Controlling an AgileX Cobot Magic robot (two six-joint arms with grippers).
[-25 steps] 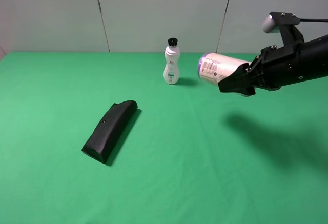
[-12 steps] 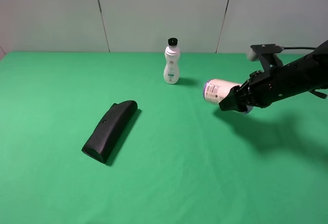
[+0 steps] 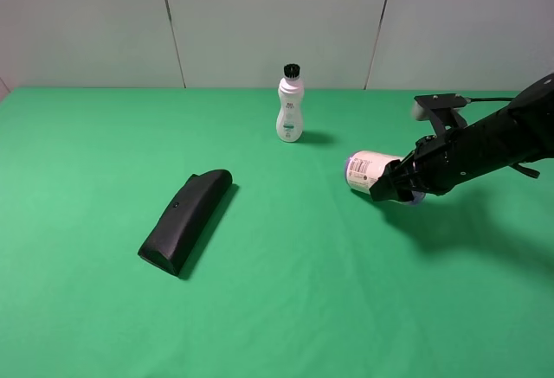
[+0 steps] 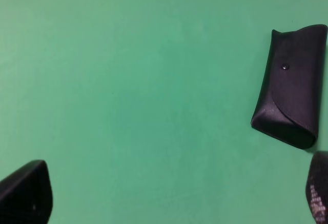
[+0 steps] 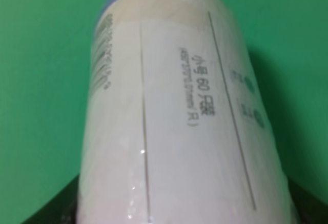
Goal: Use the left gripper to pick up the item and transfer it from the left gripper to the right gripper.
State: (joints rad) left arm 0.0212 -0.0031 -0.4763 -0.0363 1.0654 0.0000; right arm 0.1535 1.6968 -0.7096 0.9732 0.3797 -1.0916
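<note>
The item (image 3: pixel 367 171), a fat roll with purple ends and a cream printed label, lies sideways in my right gripper (image 3: pixel 392 187), which is shut on it low over the green table, right of centre. In the right wrist view the item's label (image 5: pixel 179 116) fills the frame, with dark fingers (image 5: pixel 48 211) showing at its sides. Whether the roll touches the table cannot be told. My left gripper (image 4: pixel 171 196) stands open over bare green cloth, holding nothing; its fingertips (image 4: pixel 23 193) sit far apart. The left arm is outside the exterior view.
A long black wedge-shaped case (image 3: pixel 185 221) lies left of centre and also shows in the left wrist view as the case (image 4: pixel 292 83). A slim white bottle with a black cap (image 3: pixel 290 105) stands at the back. The green table (image 3: pixel 286 309) ends at a pale wall behind.
My right arm has come down with the roll, from well above the table beside the bottle to low over the cloth. The case and bottle have not moved.
</note>
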